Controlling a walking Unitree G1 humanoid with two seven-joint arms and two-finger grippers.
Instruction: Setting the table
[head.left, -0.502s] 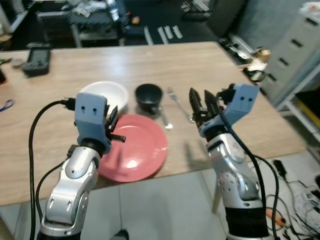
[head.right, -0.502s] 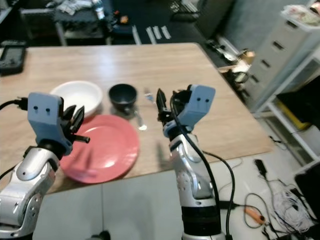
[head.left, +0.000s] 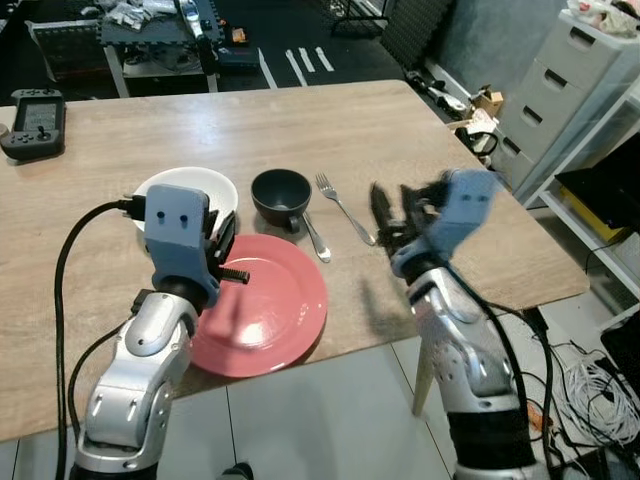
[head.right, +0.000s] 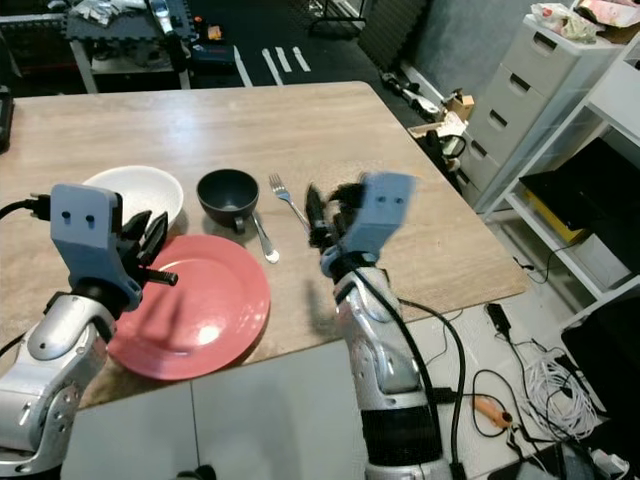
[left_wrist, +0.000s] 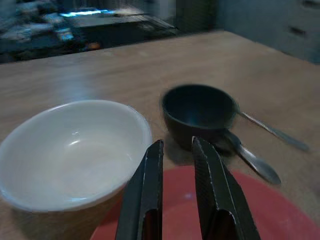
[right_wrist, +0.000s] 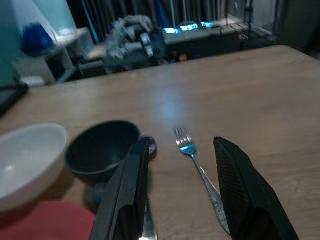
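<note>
- Table (head.left: 300, 120): light wood-grain top, carrying all the tableware near its front edge.
- Red plate (head.left: 270, 320): flat on the table at the front edge, nearest the robot; nothing lies on it.
- White bowl (head.left: 190, 192): upright, just behind the red plate toward the robot's left, its rim close beside the plate's edge.
- Dark cup (head.left: 281, 195): upright, just to the right of the white bowl and just behind the plate.
- Spoon (head.left: 316, 240): lies on the table from beside the dark cup toward the front, its handle end just past the plate's right edge; its bowl end is by the cup.
- Fork (head.left: 343, 207): lies on the table to the right of the spoon, tines pointing away from the robot, apart from the plate.
- Left gripper (left_wrist: 175, 170): raised over the back part of the red plate, pointing toward the gap between bowl and cup; its two black fingers sit nearly together with a narrow slit between them and hold nothing.
- Right gripper (right_wrist: 182, 165): raised above the table to the right of the fork, fingers spread wide apart, holding nothing; in the right wrist view the fork lies between the two fingers, farther off.
- Black handheld device (head.left: 35, 112): flat on the table at the far left.
- Grey drawer cabinet (head.left: 560, 110): stands on the floor beyond the table's right side.
</note>
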